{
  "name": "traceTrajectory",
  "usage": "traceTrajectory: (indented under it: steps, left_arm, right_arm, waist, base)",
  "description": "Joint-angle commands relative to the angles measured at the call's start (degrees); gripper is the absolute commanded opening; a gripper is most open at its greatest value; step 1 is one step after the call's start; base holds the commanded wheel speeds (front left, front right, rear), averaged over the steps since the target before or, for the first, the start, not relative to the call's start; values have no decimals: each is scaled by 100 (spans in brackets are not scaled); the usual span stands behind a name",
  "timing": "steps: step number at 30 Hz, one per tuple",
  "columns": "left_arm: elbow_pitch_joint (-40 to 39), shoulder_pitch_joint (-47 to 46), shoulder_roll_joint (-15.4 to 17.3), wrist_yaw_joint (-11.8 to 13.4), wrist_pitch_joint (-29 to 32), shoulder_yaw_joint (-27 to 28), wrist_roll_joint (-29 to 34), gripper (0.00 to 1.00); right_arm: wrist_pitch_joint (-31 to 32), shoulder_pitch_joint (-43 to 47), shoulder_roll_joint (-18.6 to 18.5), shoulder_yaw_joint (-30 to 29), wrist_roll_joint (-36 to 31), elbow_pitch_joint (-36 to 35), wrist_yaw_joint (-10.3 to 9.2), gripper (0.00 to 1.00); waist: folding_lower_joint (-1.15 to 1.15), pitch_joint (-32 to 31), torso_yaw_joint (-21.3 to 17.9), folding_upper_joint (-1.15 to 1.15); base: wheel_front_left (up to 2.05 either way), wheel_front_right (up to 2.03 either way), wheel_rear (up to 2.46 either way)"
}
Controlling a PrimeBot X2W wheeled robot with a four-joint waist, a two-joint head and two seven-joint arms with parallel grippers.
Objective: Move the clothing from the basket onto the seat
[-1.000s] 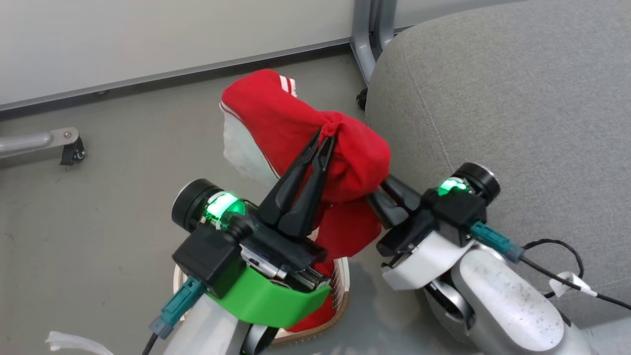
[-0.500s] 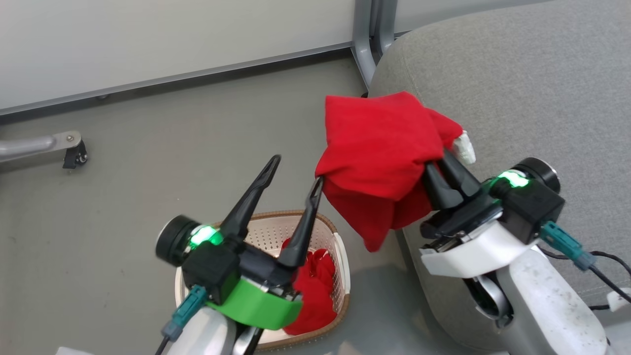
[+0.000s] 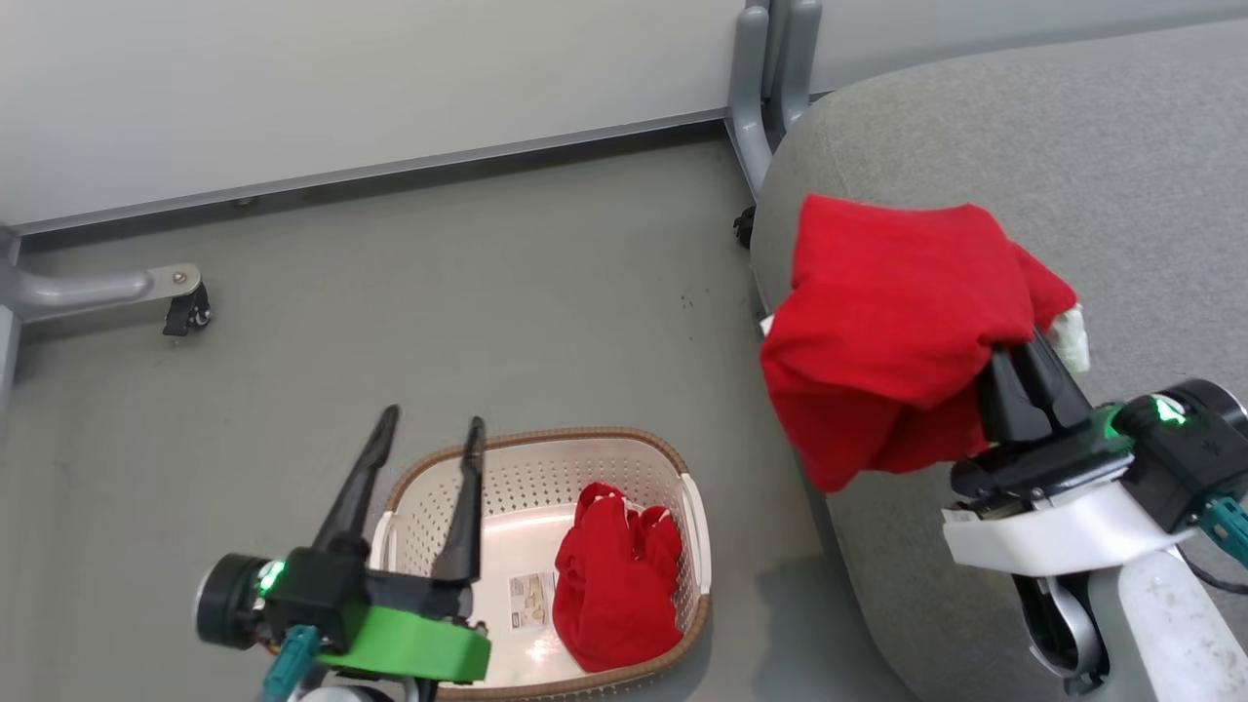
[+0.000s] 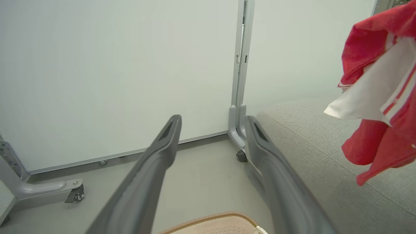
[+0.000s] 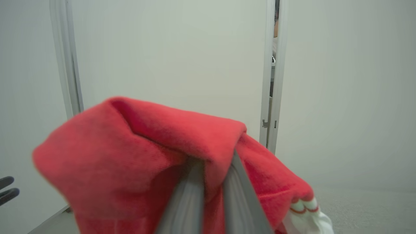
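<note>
One red garment [image 3: 887, 322] is pinched in the closed right gripper [image 3: 1017, 353] over the seat [image 3: 1072, 146] edge; second garment [image 3: 614, 585] lies in basket [image 3: 546, 436]; left gripper [image 3: 433, 417] spread wide, empty.

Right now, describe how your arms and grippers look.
The left gripper has two long tapering black fingers, a black housing, a bright green band, a green light and a teal plug. The right gripper matches, but with a white collar and pale speckled forearm.

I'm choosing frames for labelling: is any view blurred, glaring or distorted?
Head view: sharp, evenly lit, soft shadow beside the basket. Left wrist view: left tool fingers blurred up close. Right wrist view: held red garment close and fuzzy.
</note>
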Motion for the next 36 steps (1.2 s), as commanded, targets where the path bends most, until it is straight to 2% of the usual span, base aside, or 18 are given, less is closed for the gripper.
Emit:
traceTrajectory:
  steps: [1,10,12,25,30,36]
  left_arm:
    - [-29,97,4,109,3,110,-26,100]
    - [99,396,-10,743,3,400,-299,100]
    - [126,414,-10,788,3,371,-293,100]
    - [134,337,-11,864,3,255,-401,100]
    - [77,310,-11,858,3,215,-328,100]
    - [75,200,-11,852,3,103,-266,100]
  right_arm:
    - [-19,115,36,-86,-24,-56,-1,0]
    - [-19,481,214,-353,51,-56,-1,0]
    - [-19,492,231,-351,52,-42,-1,0]
    - [-19,425,231,-294,71,3,-1,0]
    - [-19,348,229,-351,13,-30,-1,0]
    - [-19,308,228,-415,31,0,-1,0]
  waist:
    - [0,-5,21,0]
    - [0,-49,57,0]
    - [0,-49,64,0]
    - [0,-31,115,0]
    - [0,34,-75,0]
    - [0,123,-552,0]
  base:
    - [0,0,0]
    - [0,0,0]
    - [0,0,0]
    - [0,0,0]
    - [0,0,0]
    - [0,0,0]
